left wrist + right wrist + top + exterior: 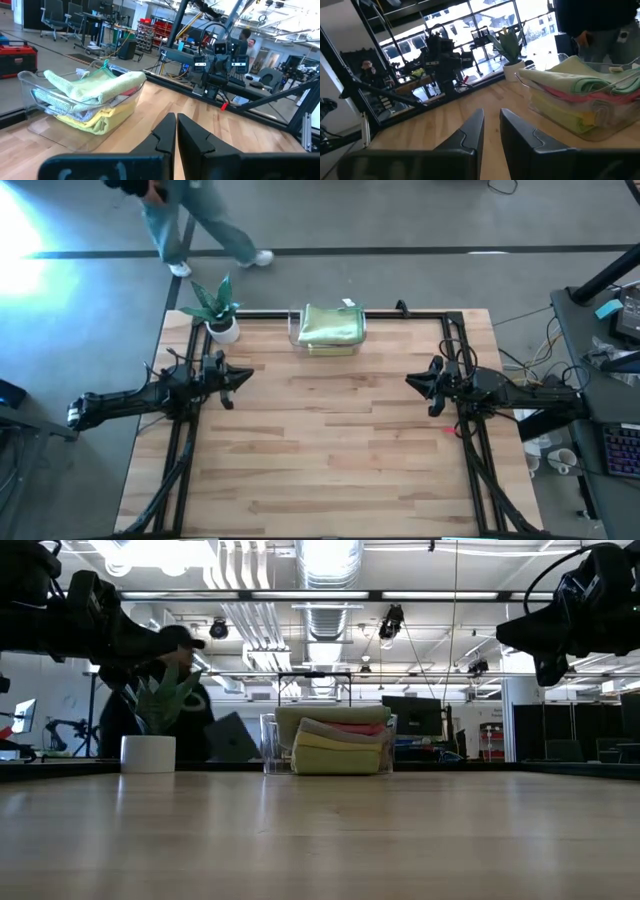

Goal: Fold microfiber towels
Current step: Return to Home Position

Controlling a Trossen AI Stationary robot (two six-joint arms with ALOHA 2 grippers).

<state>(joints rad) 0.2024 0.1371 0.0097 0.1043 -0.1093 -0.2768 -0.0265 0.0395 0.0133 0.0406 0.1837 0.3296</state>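
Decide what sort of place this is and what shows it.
Probably a robotics lab or workshop: exposed silver ceiling ducts, dark office chairs, and a dark left arm and right arm flanking a pale wooden table.

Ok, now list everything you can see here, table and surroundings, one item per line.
table: one, light wood, under both arms
bin: one, clear plastic, middle of the table's far edge
towels: one folded stack, exact count unclear, sage green on top with pink and yellow below, inside the bin
plant: one, green leaves in a white pot, far left corner of the table
people: several, one in light trousers and white shoes, on the floor beyond the table
left tool: one, dark, raised over the table's left side, shut
right tool: one, dark, raised over the table's right side, fingers slightly apart
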